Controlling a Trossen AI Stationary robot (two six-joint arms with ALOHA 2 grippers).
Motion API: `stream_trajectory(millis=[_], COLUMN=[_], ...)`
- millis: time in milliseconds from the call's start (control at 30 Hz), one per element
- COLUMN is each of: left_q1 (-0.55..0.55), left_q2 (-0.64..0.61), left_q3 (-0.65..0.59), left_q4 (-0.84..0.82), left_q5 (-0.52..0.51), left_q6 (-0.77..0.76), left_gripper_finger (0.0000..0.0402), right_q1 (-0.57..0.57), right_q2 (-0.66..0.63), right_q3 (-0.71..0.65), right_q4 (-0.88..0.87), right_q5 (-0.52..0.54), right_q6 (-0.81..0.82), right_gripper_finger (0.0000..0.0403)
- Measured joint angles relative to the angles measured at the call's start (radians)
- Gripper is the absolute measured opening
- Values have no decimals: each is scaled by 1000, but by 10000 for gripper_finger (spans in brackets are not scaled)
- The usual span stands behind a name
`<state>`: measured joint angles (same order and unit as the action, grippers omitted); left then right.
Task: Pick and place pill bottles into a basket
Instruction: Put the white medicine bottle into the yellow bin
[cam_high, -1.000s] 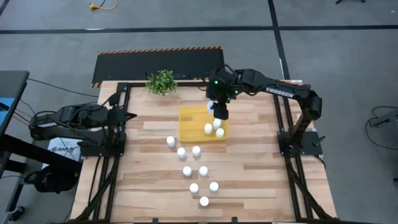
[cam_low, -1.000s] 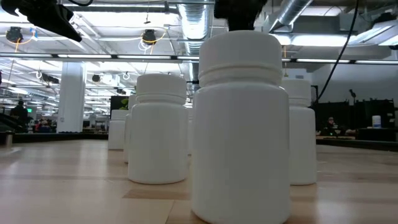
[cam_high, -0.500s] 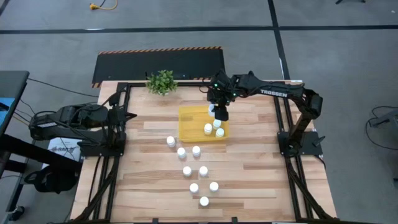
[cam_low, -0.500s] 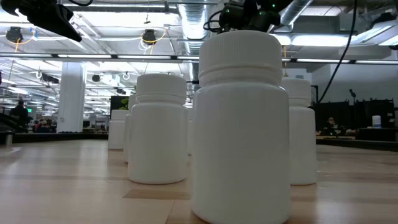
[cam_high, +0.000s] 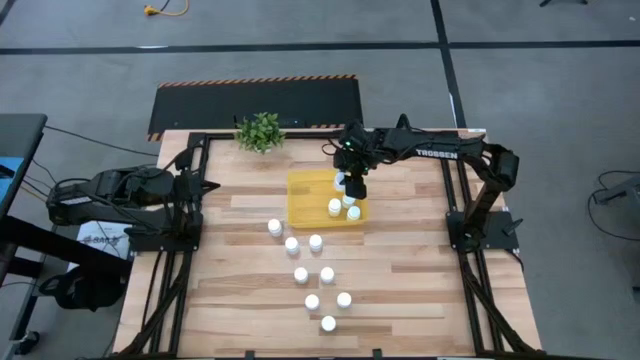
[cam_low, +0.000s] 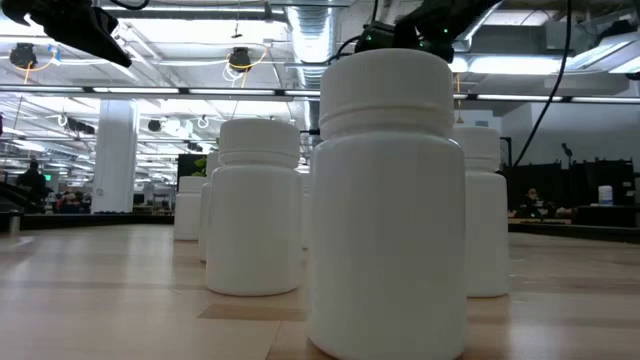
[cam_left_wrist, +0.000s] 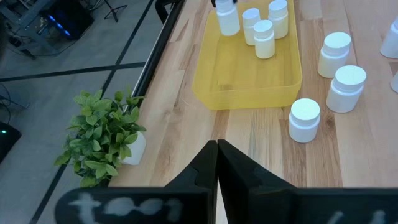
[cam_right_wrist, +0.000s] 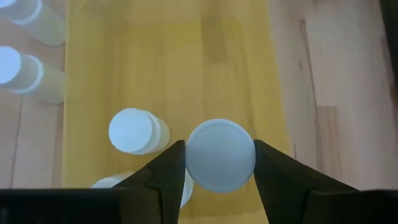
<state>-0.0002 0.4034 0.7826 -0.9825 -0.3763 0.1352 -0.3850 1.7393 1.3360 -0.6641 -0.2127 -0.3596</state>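
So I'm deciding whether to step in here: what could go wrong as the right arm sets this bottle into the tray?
The right gripper holds a pill bottle over the yellow tray, close beside the bottles already inside. Lowering it could knock them over. It also hangs near the tray's right wall, so it might land on the rim and tip. The left gripper is parked by the plant, out of the way.

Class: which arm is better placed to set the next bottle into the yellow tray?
Right. The right gripper is shut on a pill bottle above the yellow tray; the left gripper waits shut at the table's left edge.
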Motion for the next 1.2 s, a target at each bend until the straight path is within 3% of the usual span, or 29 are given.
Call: stream_trajectory(millis=[767, 1200], left_q1=[0, 0], left_q2=[0, 0], left_q3=[0, 0], left_q4=[0, 0], left_q5=[0, 0], left_q6=[0, 0], left_gripper_finger=[0, 0], right_q1=[-26, -27], right_q2=[3, 126], right_q3=[-65, -61], right_q4=[83, 111], right_q5=[4, -6], right_q6=[2, 11], right_gripper_finger=[160, 166])
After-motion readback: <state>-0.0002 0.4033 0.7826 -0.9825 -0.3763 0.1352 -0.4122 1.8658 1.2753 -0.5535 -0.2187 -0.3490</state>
